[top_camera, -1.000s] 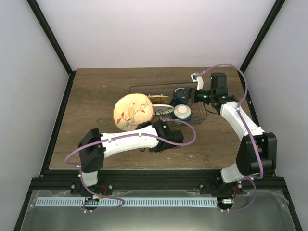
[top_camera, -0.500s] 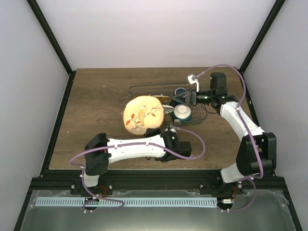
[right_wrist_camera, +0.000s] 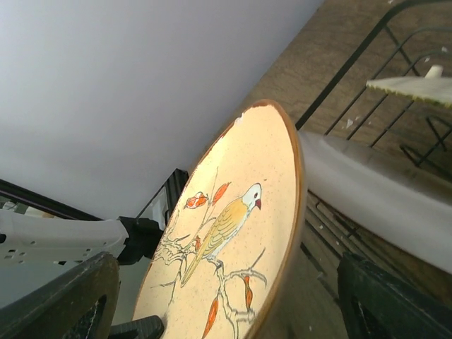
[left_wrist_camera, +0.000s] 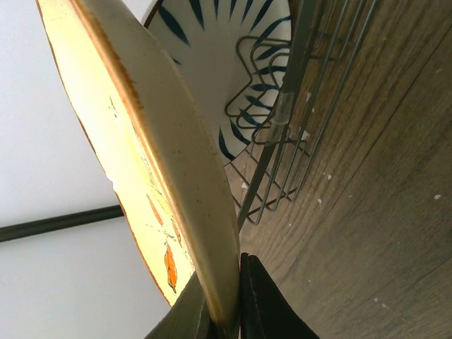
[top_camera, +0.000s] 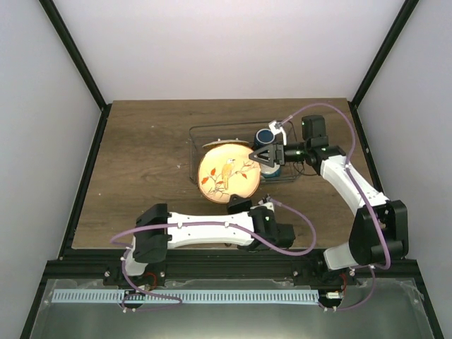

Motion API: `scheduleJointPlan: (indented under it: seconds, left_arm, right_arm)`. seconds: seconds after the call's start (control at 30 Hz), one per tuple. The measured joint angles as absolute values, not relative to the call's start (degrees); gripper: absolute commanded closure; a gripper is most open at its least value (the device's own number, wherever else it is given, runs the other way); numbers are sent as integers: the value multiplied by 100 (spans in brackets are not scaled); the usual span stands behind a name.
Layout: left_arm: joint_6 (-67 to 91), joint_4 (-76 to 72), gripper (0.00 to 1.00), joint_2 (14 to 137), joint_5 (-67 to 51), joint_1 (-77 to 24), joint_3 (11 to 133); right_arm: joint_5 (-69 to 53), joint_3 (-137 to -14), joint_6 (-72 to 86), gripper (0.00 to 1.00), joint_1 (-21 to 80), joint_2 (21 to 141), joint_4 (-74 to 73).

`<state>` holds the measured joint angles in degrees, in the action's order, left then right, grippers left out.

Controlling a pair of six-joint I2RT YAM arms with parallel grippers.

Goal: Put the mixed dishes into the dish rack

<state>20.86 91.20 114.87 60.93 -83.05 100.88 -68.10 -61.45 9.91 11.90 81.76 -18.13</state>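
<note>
My left gripper point(top_camera: 236, 203) point(left_wrist_camera: 224, 311) is shut on the bottom rim of the tan painted plate point(top_camera: 229, 174) point(left_wrist_camera: 152, 162). It holds the plate upright on edge at the near side of the wire dish rack point(top_camera: 205, 134) point(left_wrist_camera: 282, 141). The white plate with dark stripes point(left_wrist_camera: 212, 70) stands in the rack just behind it. My right gripper point(top_camera: 267, 155) point(right_wrist_camera: 229, 296) is open and empty above the rack, facing the painted side of the tan plate point(right_wrist_camera: 233, 233). The dark blue cup point(top_camera: 265, 135) stands in the rack. An orange-yellow plate edge point(top_camera: 224, 143) shows behind. The cream bowl is mostly hidden under my right gripper.
The rack sits at the middle back of the wooden table point(top_camera: 141, 162). Black frame posts point(top_camera: 70, 63) and white walls close in the sides. My left arm point(top_camera: 205, 224) lies across the near part of the table. The white plate's rim point(right_wrist_camera: 381, 191) also shows in the right wrist view.
My left arm has carried the tan plate to the right and up to the rack's near side. My right gripper has moved left and nearer over the rack, its fingers now spread wide.
</note>
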Motion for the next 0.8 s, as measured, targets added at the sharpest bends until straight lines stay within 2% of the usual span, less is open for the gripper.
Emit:
scheduleJointPlan:
  seconds: [0.1, 0.27, 0.8]
  left_arm:
    - [1988, 9094, 100, 11528, 6045, -8383, 10206]
    - [1905, 9078, 100, 11653, 6025, -8468, 10320]
    - [1865, 9192, 100, 11793, 6007, -8536, 10589]
  right_arm:
    - [-6781, -6038, 985, 16, 1240, 8145, -1855]
    - [-6742, -5977, 956, 26, 1367, 8114, -1898]
    - [-6501, -5736, 792, 27, 1496, 7970, -2104]
